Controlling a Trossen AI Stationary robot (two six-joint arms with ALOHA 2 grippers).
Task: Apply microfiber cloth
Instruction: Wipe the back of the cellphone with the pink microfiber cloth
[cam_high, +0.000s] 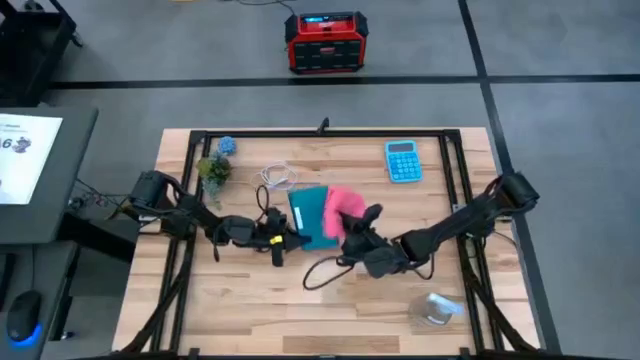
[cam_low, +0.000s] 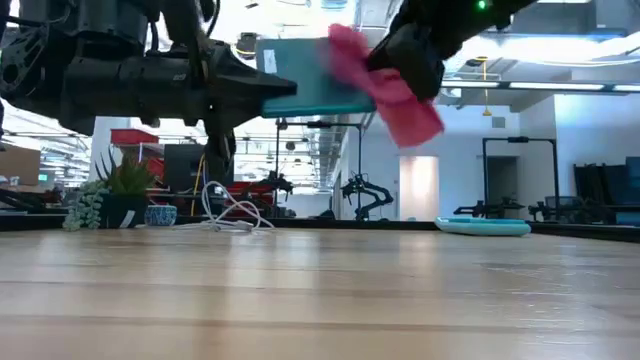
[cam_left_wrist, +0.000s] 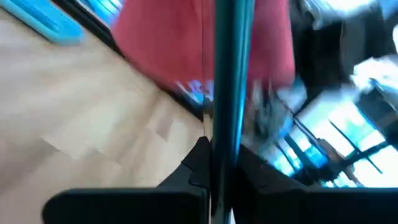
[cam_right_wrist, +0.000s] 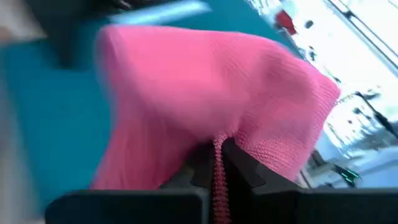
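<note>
Aloft, right pincer (cam_right_wrist: 214, 163) pinches the microfiber cloth (cam_right_wrist: 211, 93) against the teal tablet (cam_high: 310, 212) clamped by left pincer (cam_left_wrist: 214, 165).

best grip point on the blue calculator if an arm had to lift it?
The calculator lies flat near the table's far edge, apart from other things, long axis running near to far. Judging by that, come straight down and pinch across its two long side edges, mid-body. The right gripper is nearer but currently shut on the pink cloth.
</note>
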